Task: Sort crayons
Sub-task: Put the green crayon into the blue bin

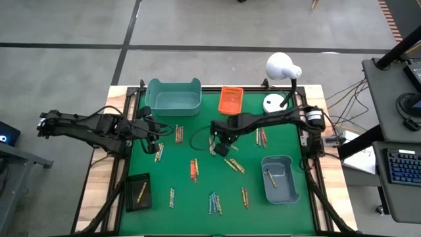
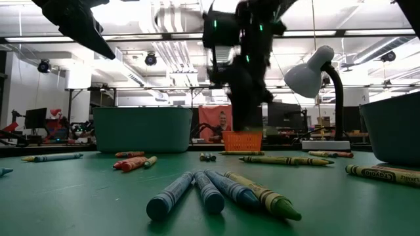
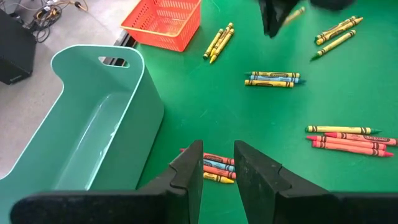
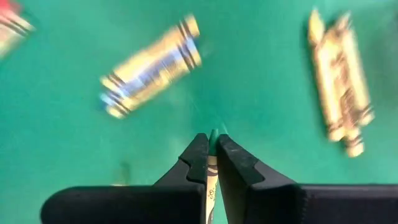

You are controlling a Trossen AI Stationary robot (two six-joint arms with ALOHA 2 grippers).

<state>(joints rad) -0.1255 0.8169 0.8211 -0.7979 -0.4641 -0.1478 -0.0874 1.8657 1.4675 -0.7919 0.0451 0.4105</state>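
A: Since the right gripper [image 4: 211,144] has its fingers pinched on a green-tipped crayon [image 4: 212,177], it hangs above mid-mat, presumably for carrying to a bin.

B: Left gripper [image 3: 217,163]?

A: Spread, empty, waiting beside the teal bin [image 1: 173,96] (loose crayons [image 1: 193,170] lie below it). One yellow already sits in the grey bin [image 1: 280,179].

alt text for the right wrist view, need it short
The right gripper is shut on a crayon, its green tip poking out between the dark fingers above the green mat. Two blurred clusters of yellowish crayons lie on the mat beyond.
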